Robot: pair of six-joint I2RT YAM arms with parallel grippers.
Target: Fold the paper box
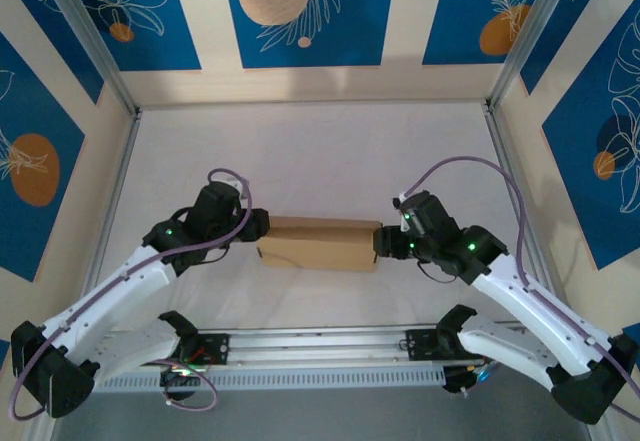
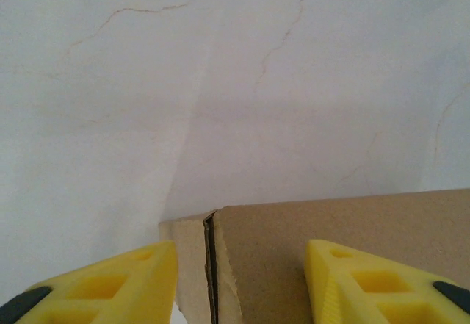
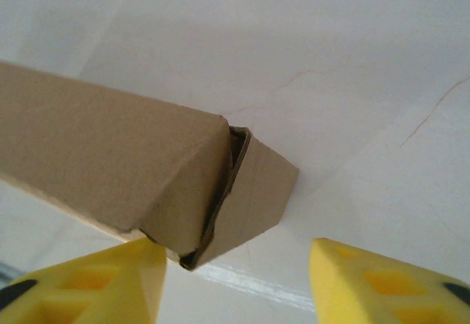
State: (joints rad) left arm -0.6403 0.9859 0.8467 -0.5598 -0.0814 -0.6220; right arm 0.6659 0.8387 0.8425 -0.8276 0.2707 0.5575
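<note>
1. Top view: paper box (image 1: 318,244) is lying flat, centre of the desk (image 1: 300,151).
2. Left wrist: left fingers (image 2: 110,283) are standing spread at its end seam (image 2: 211,265).
3. Right wrist: right fingers (image 3: 367,280) are standing spread; corner flap (image 3: 253,192) is gaping.

The paper box (image 1: 318,244), a closed brown block, lies lengthwise from 9 to 3 o'clock on the white table (image 1: 320,151), slightly toward 6 o'clock from its centre. The left gripper (image 1: 258,226) is at the box's 9 o'clock end and the right gripper (image 1: 383,241) at its 3 o'clock end. The 2 arms reach in from 7 and 5 o'clock.
</note>
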